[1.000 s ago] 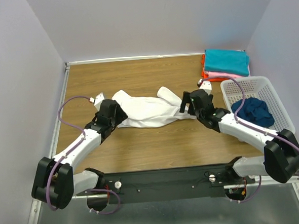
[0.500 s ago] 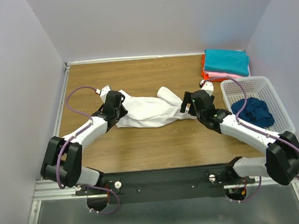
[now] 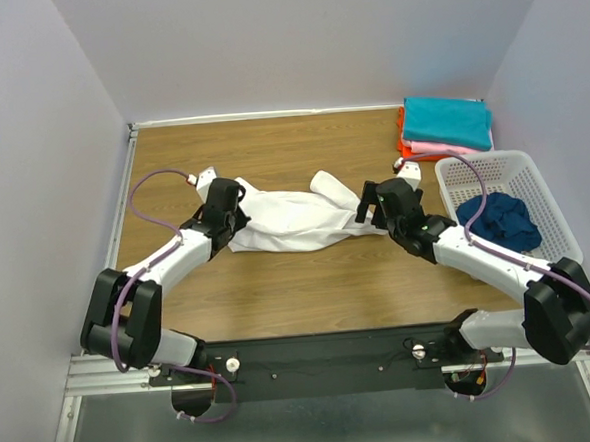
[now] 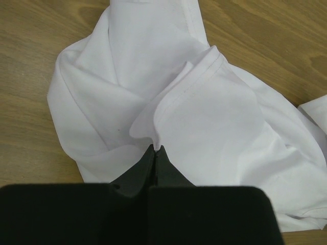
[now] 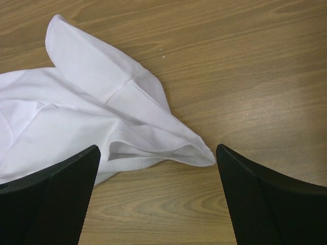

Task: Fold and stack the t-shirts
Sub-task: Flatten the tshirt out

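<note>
View from top: white shirt (image 3: 295, 221) lies bunched on the surface (image 3: 279, 292) between the arms. Within the last second the left pincer (image 3: 238, 219) has shifted slightly and closed at the shirt's left end; right pincer (image 3: 366, 205) hardly moved.

Left wrist: pincer (image 4: 155, 149) clamped on a raised fold of shirt (image 4: 204, 117).

Right wrist: pincer (image 5: 157, 150) wide, over the shirt's (image 5: 92, 71) right corner, gripping nothing.

Judgement: left grip secured; right grasp outstanding before spreading.
</note>
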Available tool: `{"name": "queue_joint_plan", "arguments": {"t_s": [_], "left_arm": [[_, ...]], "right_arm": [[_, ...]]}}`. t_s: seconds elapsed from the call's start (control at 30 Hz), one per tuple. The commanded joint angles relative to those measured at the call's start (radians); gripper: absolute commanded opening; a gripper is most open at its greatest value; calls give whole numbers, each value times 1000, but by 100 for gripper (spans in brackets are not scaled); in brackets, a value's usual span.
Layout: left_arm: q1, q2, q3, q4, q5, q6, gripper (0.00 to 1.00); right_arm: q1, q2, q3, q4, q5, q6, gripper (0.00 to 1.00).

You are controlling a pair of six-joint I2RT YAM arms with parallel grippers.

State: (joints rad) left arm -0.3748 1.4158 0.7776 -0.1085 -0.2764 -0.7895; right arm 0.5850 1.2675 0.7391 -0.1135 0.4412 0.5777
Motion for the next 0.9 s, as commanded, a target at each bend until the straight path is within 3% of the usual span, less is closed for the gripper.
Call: {"name": "queue_joint_plan", "arguments": {"t_s": [0.0, 0.3, 0.5, 0.67, 0.87], "left_arm": [[4, -83, -30, 35, -37, 16, 0], [4, -319, -138, 30, -24, 9, 0], [4, -474, -198, 18, -7, 9, 0], [5, -549, -218, 7, 9, 4, 0], [5, -597, -227, -19, 6, -1, 0]], "right_arm": [[-22, 39, 0, 6, 13, 48, 100], [-194, 147, -6, 9, -301, 140, 100], [-206, 156, -41, 26, -363, 172, 100], [-206, 185, -67, 63, -484, 192, 94], [-206, 178, -141, 71, -512, 221, 88]]}}
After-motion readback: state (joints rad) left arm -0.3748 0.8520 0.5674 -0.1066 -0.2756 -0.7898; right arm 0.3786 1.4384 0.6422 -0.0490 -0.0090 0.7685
